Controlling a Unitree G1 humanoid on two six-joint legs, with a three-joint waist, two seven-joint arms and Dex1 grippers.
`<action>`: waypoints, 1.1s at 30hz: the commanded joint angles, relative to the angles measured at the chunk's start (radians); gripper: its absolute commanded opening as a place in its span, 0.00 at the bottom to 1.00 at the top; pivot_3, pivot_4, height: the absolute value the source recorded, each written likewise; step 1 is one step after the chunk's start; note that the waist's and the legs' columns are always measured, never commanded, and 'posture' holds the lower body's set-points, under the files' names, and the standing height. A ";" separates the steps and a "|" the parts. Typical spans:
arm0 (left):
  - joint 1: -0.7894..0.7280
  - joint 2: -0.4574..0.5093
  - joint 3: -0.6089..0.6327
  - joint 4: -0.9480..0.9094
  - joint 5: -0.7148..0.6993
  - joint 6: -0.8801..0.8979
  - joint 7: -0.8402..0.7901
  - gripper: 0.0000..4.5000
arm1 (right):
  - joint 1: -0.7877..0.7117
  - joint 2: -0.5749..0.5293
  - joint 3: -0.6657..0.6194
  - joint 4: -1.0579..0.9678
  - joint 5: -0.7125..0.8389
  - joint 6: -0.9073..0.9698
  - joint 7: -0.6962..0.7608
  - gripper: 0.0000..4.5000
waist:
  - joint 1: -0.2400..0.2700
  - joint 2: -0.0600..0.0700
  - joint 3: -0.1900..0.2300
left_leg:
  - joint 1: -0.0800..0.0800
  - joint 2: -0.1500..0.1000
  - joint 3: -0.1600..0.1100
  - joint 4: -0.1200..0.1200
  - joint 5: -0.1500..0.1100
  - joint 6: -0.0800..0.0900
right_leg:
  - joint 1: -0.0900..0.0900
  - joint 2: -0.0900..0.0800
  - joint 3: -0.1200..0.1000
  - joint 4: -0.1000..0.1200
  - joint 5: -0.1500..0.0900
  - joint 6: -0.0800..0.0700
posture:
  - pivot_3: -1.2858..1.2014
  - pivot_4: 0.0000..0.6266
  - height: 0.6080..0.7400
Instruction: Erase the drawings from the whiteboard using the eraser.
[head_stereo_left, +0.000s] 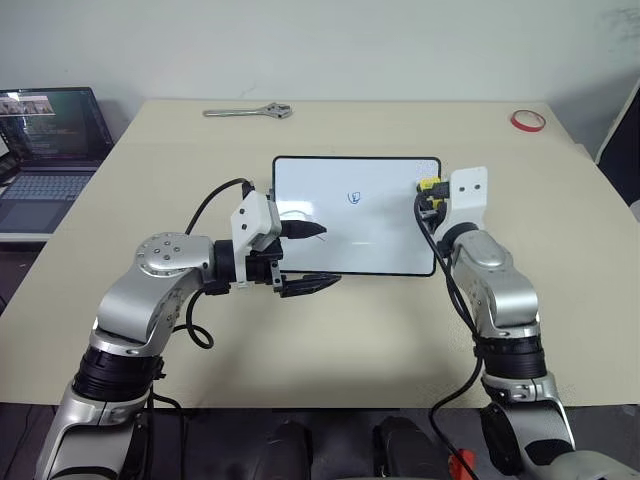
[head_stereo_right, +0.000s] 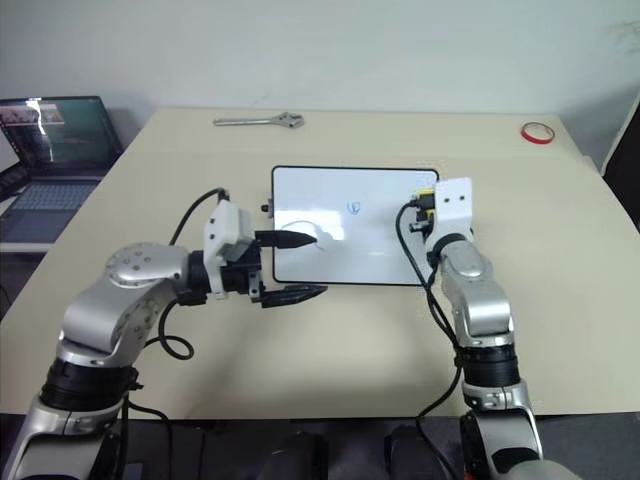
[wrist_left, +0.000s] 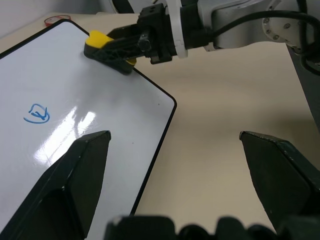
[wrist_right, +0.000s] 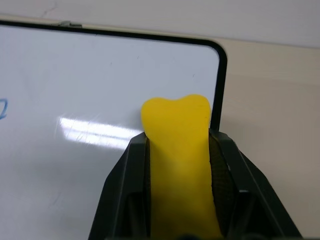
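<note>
The right pincer (wrist_right: 177, 150) hides the eraser's (wrist_right: 177, 165) base; the laptop (head_stereo_left: 50, 150) is cut off.

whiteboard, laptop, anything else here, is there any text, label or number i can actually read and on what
None can be read.
Whiteboard: no words, just a small blue squiggle, a drawing.
Laptop: its lit screen shows rows of content, too small to read.
Eraser, wrench, red tape ring: no lettering visible.

One whiteboard (head_stereo_left: 380, 240), one blue squiggle (head_stereo_left: 354, 197), one yellow eraser (wrist_right: 180, 165), one wrench (head_stereo_left: 248, 112), one red tape ring (head_stereo_left: 528, 121), one laptop (head_stereo_left: 50, 150).
</note>
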 joint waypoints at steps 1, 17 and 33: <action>-0.007 0.006 0.013 -0.030 -0.008 -0.010 0.003 1.00 | 0.034 -0.023 0.043 -0.017 -0.004 0.073 0.043 0.26 | -0.001 0.000 0.000 | 0.001 0.000 0.000 0.000 0.000 0.000 | 0.000 0.000 0.000 0.001 0.000 0.000 | 0.52 0.24 1.00; -0.003 0.031 0.063 -0.004 0.023 0.009 0.076 1.00 | 0.068 -0.043 0.008 -0.250 0.110 0.226 0.148 0.26 | 0.001 0.000 0.000 | 0.002 0.001 -0.001 0.000 0.000 0.000 | 0.001 0.000 0.000 0.001 0.000 0.000 | 0.52 0.24 1.00; 0.197 0.081 0.173 -0.081 0.036 0.028 0.200 1.00 | -0.001 -0.126 0.208 -0.227 0.022 -0.047 0.265 0.26 | -0.001 0.000 0.000 | -0.001 0.001 -0.001 -0.002 0.000 0.000 | -0.001 -0.001 -0.001 -0.003 0.000 0.000 | 0.52 0.24 1.00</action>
